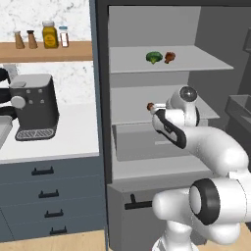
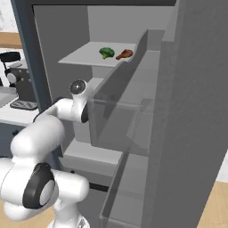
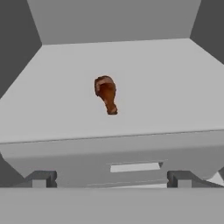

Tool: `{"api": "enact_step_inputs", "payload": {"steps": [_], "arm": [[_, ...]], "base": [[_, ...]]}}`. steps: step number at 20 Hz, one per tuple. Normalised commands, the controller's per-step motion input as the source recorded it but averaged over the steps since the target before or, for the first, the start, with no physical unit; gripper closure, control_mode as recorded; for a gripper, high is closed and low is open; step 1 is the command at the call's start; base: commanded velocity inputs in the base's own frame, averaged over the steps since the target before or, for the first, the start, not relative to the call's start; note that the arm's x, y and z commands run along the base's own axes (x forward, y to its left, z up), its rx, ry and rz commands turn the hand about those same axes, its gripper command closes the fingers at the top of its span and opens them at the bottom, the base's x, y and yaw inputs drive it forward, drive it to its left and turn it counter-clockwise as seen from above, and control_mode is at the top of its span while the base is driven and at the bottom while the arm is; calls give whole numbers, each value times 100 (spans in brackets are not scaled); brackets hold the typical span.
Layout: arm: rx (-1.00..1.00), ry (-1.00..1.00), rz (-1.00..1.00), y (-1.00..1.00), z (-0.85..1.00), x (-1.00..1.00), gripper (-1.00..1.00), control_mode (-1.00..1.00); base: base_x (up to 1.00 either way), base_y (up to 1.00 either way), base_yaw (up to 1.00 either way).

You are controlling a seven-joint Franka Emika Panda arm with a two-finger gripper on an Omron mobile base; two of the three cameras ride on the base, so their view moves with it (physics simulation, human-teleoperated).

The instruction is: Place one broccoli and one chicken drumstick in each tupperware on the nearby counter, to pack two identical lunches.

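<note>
You had the small reddish-brown chicken drumstick (image 3: 106,93) lying alone on the flat grey fridge shelf (image 3: 175,87), straight ahead of the jaws and above them. Its long axis ran away from you, thin bone end nearest. The gripper (image 3: 111,178) stood fully open, holding nothing.

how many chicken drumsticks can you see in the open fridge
2. One chicken drumstick lies on the upper shelf beside the broccoli. The other drumstick lies alone on the middle shelf, ahead of the open jaws. None seems hidden.
</note>
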Motion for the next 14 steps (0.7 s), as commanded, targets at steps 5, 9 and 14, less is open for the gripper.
{"api": "enact_step_inputs", "payload": {"steps": [5, 9, 14], "arm": [[0, 1, 0, -10, -27, 44, -100, -100], [0, 0, 0, -1, -33, 42, -100, -100], [0, 3, 0, -6, -18, 47, -100, -100]], "base": [[0, 0, 0], [0, 0, 0], [0, 0, 0]]}}
